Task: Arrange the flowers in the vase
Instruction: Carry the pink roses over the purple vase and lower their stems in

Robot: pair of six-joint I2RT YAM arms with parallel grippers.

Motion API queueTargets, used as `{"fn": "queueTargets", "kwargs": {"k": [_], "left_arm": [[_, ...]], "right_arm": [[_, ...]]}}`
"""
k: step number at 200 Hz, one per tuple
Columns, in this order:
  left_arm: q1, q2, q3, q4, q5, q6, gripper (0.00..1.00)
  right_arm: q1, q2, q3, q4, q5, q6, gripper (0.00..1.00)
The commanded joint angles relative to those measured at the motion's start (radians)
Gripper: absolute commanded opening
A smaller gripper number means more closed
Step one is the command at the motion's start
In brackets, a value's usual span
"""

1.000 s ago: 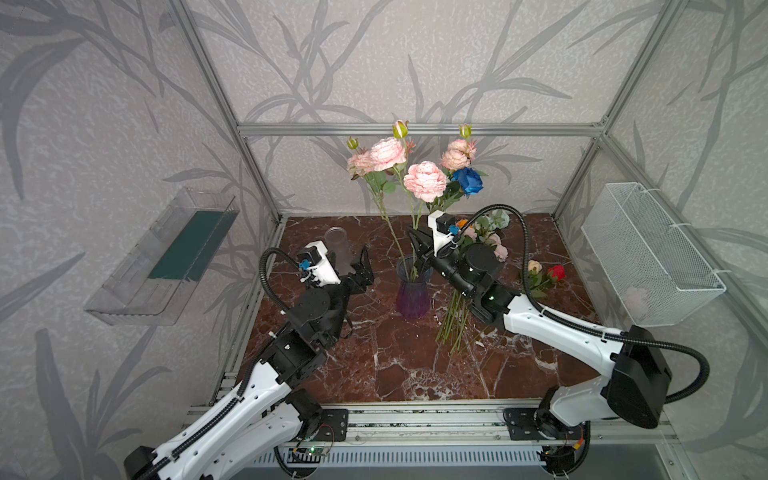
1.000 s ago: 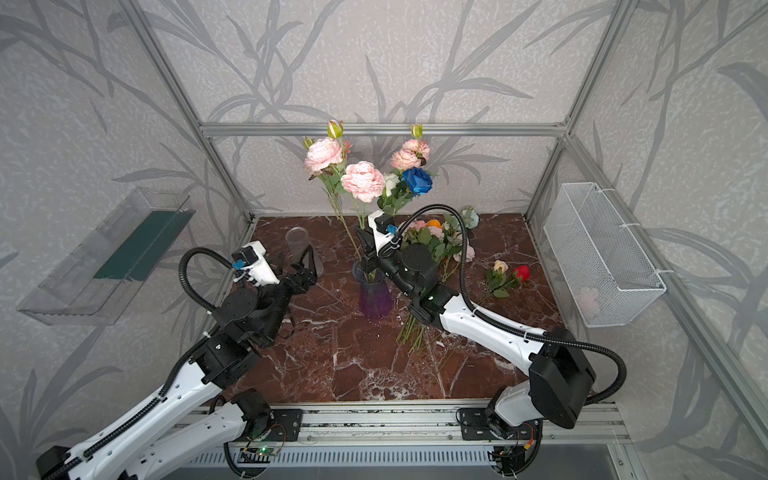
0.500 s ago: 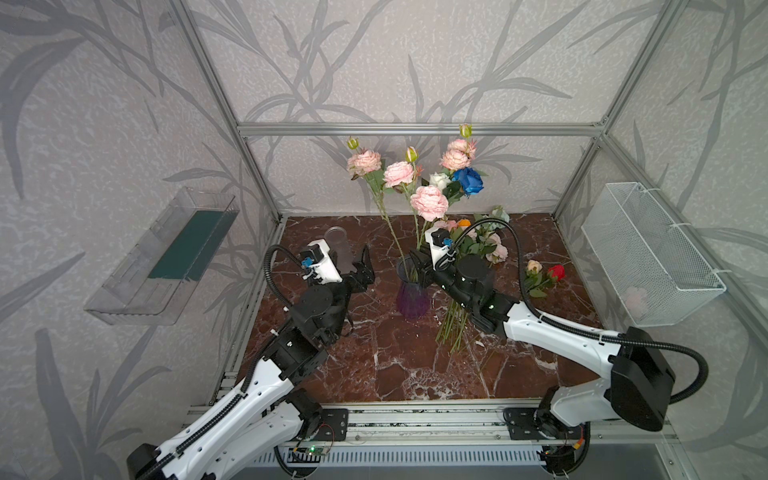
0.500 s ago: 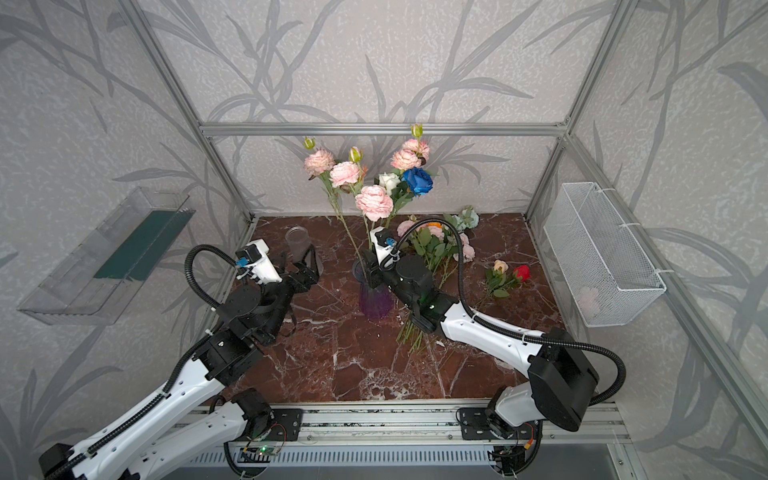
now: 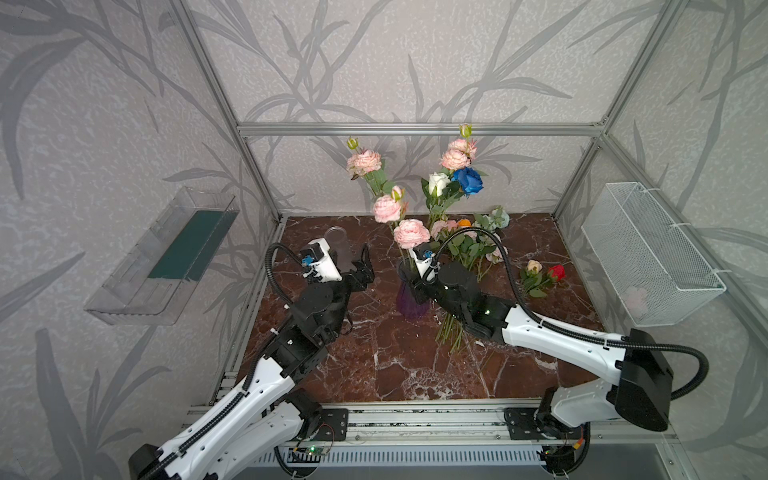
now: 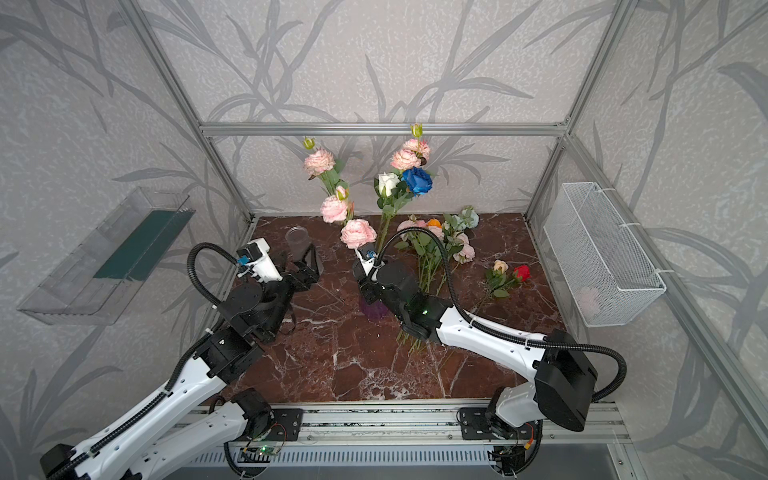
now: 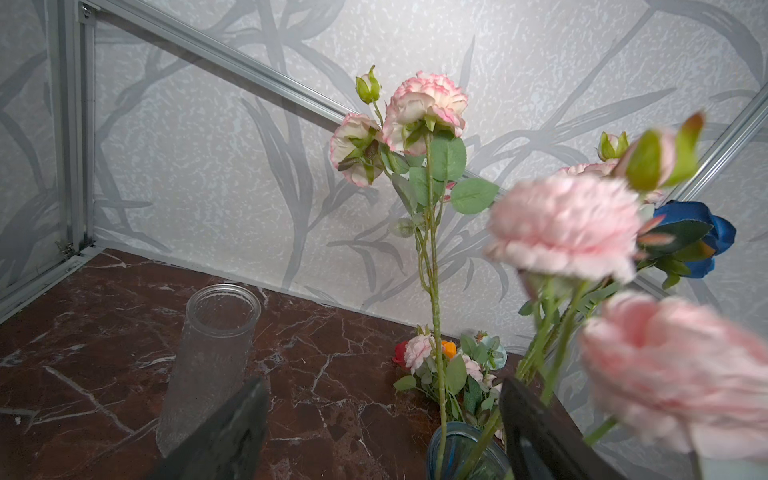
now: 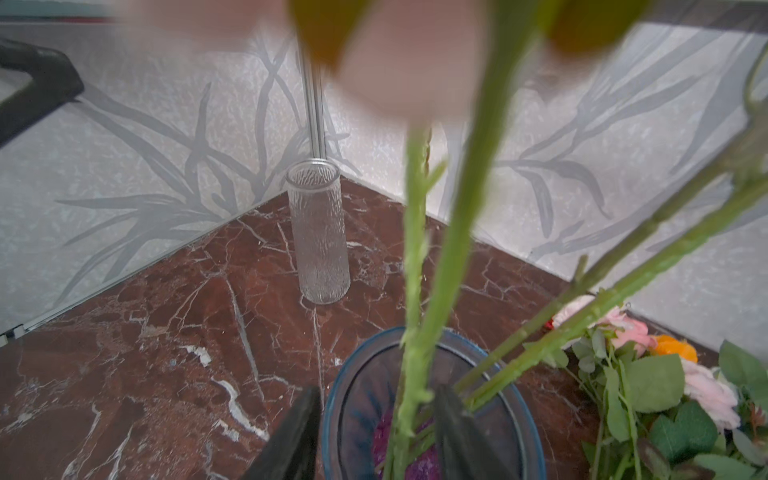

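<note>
By my judgement, the task was about half done. Several flowers already stood in the purple vase: frilly pink blooms on long stems, a white rose and a blue rose. All of them rose high above the vase mouth. Still to be placed was a loose bunch with pink, orange and pale turquoise heads. It lay on the marble floor just beside the vase, on the right arm's side. Farther from the vase on that same side, a cream rose and a red rose lay close together.

The right gripper was just above the vase mouth. Its jaws stood apart, and one green stem passed between them down into the vase. As far as the wrist view showed, neither finger pressed on it, so I judged this stem to be let go. Other stems leaned on the vase rim beside it.

The left gripper hung on the opposite side of the vase, near it but not touching. Its jaws were spread wide and held nothing. Farther from the vase on that side, close to this gripper, an empty clear glass cylinder stood upright on the floor.
</note>
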Motion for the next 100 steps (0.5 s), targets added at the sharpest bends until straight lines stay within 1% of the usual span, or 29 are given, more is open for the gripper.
{"fn": "queueTargets", "kwargs": {"k": [1, 15, 25, 83, 100], "left_arm": [[0.006, 0.007, 0.012, -0.025, 0.012, -0.021, 0.87], [0.005, 0.014, 0.019, -0.034, 0.021, -0.027, 0.87], [0.005, 0.018, 0.021, -0.038, 0.032, -0.031, 0.87], [0.006, 0.023, 0.025, -0.039, 0.041, -0.019, 0.87], [0.005, 0.008, 0.031, -0.046, 0.051, -0.011, 0.86]], "right_arm": [[0.001, -0.037, 0.046, -0.122, 0.044, 0.015, 0.54], [0.002, -0.054, 0.026, -0.125, 0.046, 0.021, 0.59], [0.003, -0.075, 0.007, -0.111, 0.046, 0.024, 0.59], [0.009, -0.175, -0.042, -0.108, 0.044, 0.034, 0.59], [0.015, -0.218, -0.054, -0.114, 0.046, 0.037, 0.58]]}}
